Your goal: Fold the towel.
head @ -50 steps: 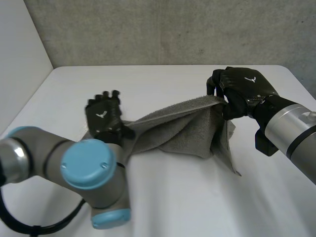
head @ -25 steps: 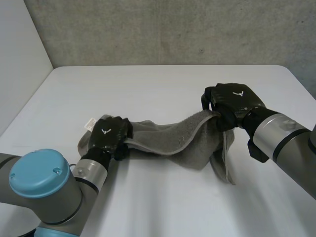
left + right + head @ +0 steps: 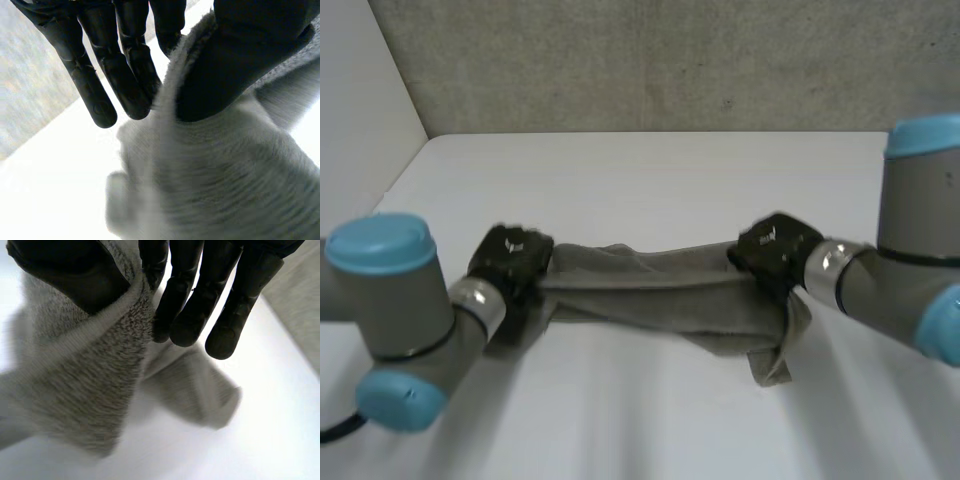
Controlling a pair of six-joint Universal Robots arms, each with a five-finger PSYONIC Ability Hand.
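Stretching towel (image 3: 650, 290) over table (image 3: 640, 180) with left hand (image 3: 510, 262) and right hand (image 3: 772, 250) clamped on its ends; next, probably lowering evenly.

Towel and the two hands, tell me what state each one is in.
towel: bunched lengthwise, stretched between the two hands, a loose fold hanging below its right end.
left hand: shut on the towel's left end, edge pinched between thumb and fingers.
right hand: shut on the towel's right end, pinched the same way.
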